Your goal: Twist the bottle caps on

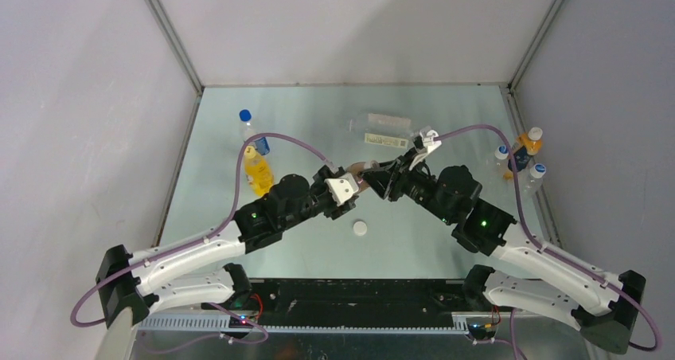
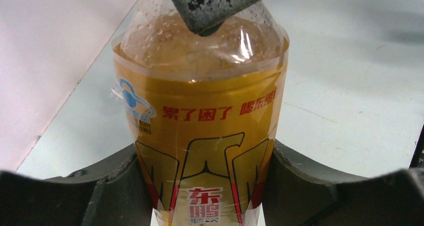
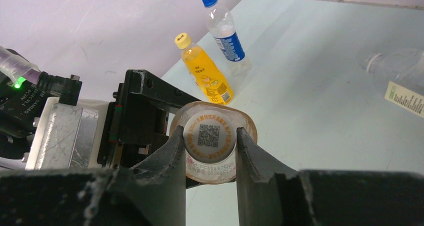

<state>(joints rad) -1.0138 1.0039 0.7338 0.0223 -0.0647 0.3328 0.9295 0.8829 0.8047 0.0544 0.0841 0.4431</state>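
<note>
My left gripper is shut on the brown-drink bottle, one finger on each side of its red-and-gold label. It holds the bottle at the table's middle. My right gripper is shut on a white cap printed with a QR code. The cap sits on this bottle's mouth. A second white cap lies loose on the table just in front. The wide clear bottle lies on its side at the back.
An orange-drink bottle and a blue-capped water bottle stand at the left. Three more bottles stand by the right wall. Both arms' purple cables arch over the table.
</note>
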